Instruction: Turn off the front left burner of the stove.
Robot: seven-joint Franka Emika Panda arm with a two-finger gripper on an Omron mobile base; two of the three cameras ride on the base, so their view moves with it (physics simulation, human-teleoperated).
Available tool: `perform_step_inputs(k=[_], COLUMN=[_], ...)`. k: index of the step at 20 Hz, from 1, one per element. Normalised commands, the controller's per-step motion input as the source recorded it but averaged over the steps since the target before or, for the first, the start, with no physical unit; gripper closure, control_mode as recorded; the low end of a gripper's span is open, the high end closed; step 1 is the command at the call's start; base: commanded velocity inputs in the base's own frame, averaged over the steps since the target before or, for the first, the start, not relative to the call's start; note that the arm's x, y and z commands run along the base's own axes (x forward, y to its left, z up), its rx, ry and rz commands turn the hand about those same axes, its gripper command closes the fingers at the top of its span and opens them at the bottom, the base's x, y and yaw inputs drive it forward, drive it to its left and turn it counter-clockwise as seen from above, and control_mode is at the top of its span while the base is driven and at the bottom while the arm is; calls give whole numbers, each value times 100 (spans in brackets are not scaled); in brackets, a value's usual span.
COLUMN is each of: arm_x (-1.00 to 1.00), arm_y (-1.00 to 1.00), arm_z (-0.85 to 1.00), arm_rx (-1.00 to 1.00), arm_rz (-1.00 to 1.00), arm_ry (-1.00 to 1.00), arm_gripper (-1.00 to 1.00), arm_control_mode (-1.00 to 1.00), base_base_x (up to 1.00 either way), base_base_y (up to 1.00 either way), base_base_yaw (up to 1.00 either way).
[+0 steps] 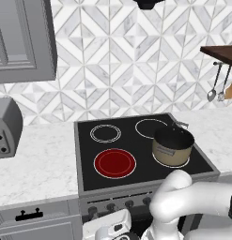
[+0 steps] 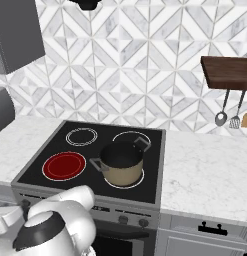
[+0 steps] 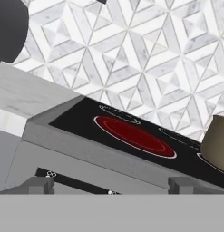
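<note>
We see the front left burner [image 1: 115, 163] glowing red on the stove [image 1: 87, 180], our tool [image 3: 111, 185] spread before its panel.

kitchen, stove [image 1: 143, 154], tiled wall [image 1: 131, 56], counter [image 1: 37, 159]

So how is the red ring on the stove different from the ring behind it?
The front left burner glows red across its disc; the back left burner is dark. The front one is wider, the back one smaller. The front one sits nearest the knob panel, the back one nearer the wall. Both are double white rings on black glass, with nothing standing on them.
</note>
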Motion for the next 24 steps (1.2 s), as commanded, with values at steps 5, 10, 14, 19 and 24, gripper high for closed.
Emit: perform_step_inputs(k=[5, 10, 14, 19, 24], arm_x=[8, 6, 5, 2, 0], arm_y=[0, 0, 2, 12, 16], arm_z=[-28, -28, -23, -20, -9], arm_rx=[0, 0, 0, 0, 0], arm_rz=[1, 0, 0, 0, 0], arm_ry=[0, 1, 1, 3, 1], arm_gripper=[-100, -100, -100, -100, -100], arm_control_mode=[-100, -100, -100, -100, -100], base_base_x=[0, 0, 0, 0, 0], base_base_y=[0, 0, 0, 0, 0], base_base_yaw=[0, 0, 0, 0, 0])
